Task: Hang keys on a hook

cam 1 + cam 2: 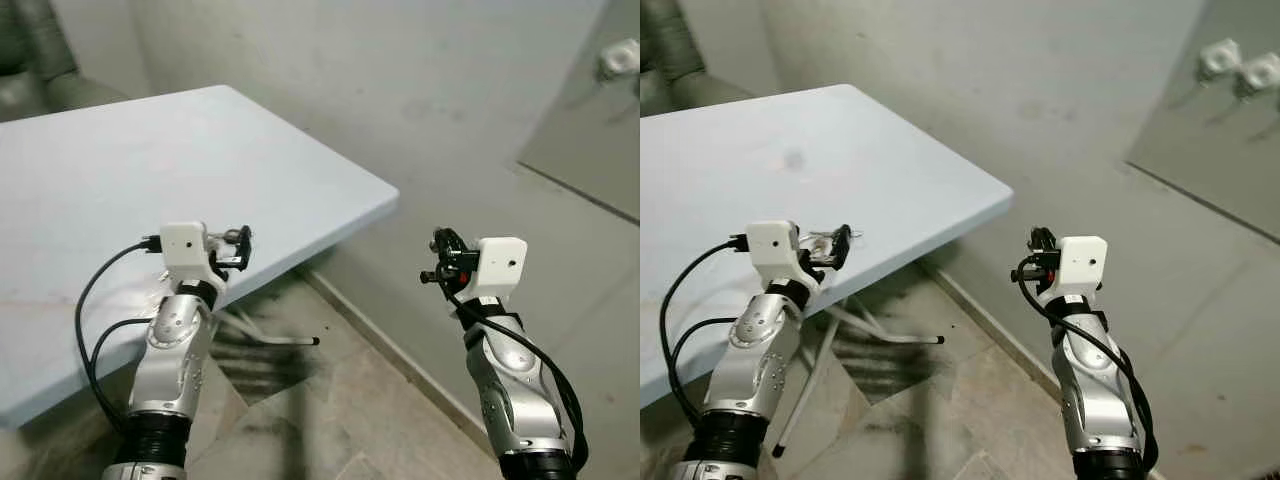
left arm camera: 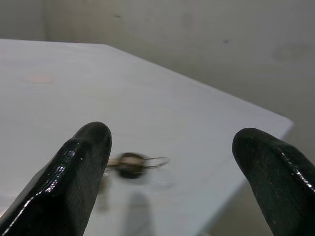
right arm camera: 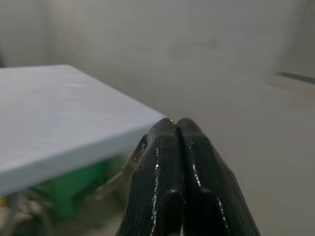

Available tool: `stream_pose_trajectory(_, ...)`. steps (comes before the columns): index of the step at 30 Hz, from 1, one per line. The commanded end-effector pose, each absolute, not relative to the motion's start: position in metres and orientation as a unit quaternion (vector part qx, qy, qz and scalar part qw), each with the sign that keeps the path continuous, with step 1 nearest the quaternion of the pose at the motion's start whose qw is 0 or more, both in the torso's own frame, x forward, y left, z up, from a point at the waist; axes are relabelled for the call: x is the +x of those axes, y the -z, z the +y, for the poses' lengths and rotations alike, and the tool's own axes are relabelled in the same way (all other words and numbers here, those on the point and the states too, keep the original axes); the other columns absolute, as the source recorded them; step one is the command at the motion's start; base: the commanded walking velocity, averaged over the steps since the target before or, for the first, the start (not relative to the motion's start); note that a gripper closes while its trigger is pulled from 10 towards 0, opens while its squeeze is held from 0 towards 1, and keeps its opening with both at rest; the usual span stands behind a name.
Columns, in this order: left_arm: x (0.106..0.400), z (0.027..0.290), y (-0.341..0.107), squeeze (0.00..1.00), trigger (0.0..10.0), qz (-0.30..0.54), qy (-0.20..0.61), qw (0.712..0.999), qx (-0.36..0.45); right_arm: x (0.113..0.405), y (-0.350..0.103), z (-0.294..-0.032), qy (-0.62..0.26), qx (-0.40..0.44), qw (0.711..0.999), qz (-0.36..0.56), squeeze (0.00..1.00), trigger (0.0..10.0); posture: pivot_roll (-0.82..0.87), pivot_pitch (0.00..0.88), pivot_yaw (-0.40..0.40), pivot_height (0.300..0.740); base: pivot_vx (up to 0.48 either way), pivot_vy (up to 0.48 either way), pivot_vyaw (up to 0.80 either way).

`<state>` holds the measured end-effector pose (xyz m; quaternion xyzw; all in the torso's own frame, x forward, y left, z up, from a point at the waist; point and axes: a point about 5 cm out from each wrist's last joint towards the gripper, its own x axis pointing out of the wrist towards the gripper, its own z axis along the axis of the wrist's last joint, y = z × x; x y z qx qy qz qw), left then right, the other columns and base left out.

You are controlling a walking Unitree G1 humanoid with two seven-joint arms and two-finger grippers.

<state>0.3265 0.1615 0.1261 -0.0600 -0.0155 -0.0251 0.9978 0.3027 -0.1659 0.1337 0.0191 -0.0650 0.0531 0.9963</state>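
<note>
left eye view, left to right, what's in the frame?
Pale blue-white rectangular table → left hand, open over the small metal keys → right hand, shut → white wall hook.

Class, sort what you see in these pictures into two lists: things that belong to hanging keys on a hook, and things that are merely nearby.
Belongs to the job:
- keys, lying on the table near its edge
- left claw, open, just short of the keys
- right claw, shut, holding a key
- hooks, white, high on the wall panel

Just nearby:
- table, pale blue
- tiled floor
</note>
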Motion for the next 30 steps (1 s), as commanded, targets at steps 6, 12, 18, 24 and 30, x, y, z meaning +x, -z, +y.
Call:
stream_pose_trajectory(6, 0.3288, 0.1531, -0.1283, 0.00, 10.0, -0.014, 0.036, 0.998, -0.047, 0.3020, -0.1380, -0.1690, -0.046, 0.017, 0.996, -0.072, 0.00, 10.0, -0.01, 0.000, -0.024, 0.732, 0.000, 0.000, -0.78)
stream_pose_trajectory(12, 0.3295, 0.1521, -0.1286, 0.00, 10.0, -0.014, 0.036, 0.998, -0.040, 0.3017, -0.1381, -0.1696, -0.044, 0.016, 0.996, -0.071, 0.00, 10.0, -0.01, 0.000, -0.023, 0.732, 0.000, 0.000, -0.78)
stream_pose_trajectory(18, 0.3301, 0.1515, -0.1284, 0.00, 10.0, -0.012, 0.035, 0.999, -0.038, 0.3017, -0.1382, -0.1697, -0.043, 0.016, 0.996, -0.071, 0.00, 10.0, -0.01, 0.000, -0.025, 0.732, 0.000, 0.000, -0.78)
stream_pose_trajectory(24, 0.3302, 0.1501, -0.1279, 0.00, 10.0, -0.009, 0.035, 0.999, -0.037, 0.3024, -0.1394, -0.1698, -0.044, 0.014, 0.996, -0.072, 0.00, 10.0, -0.01, 0.000, -0.026, 0.732, 0.000, 0.000, -0.78)
stream_pose_trajectory(30, 0.3299, 0.1491, -0.1277, 0.00, 10.0, -0.008, 0.037, 0.999, -0.035, 0.3023, -0.1393, -0.1694, -0.042, 0.017, 0.997, -0.070, 0.00, 10.0, -0.01, 0.000, -0.028, 0.732, 0.000, 0.000, -0.78)
